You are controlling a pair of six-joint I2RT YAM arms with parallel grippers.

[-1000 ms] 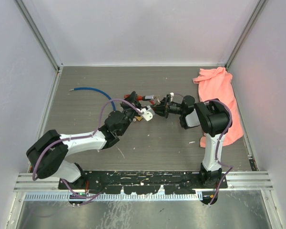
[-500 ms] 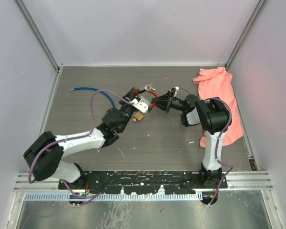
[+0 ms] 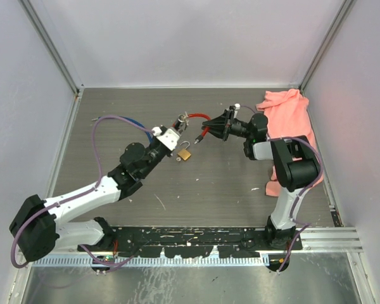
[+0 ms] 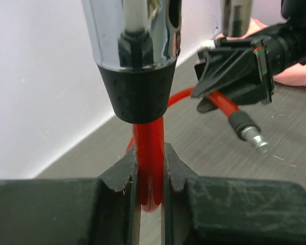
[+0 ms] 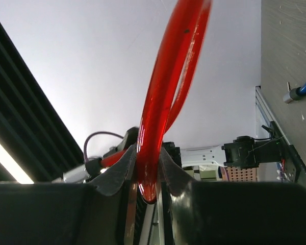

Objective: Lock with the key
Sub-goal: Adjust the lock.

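Padlock (image 3: 185,154) lies on the table (image 3: 228,190), just to the base side of the left gripper (image 3: 177,130) and untouched. That gripper clamps a red cable (image 4: 149,153) right under its chrome end piece (image 4: 135,30). The right gripper (image 5: 145,171) pinches the same cable farther along, facing the left gripper.

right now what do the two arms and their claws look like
Left arm and right arm are white links with bulky black joints, each trailed by a looping purple cable. Left claw is black with a white block behind it; right claw is all black and fan-shaped.
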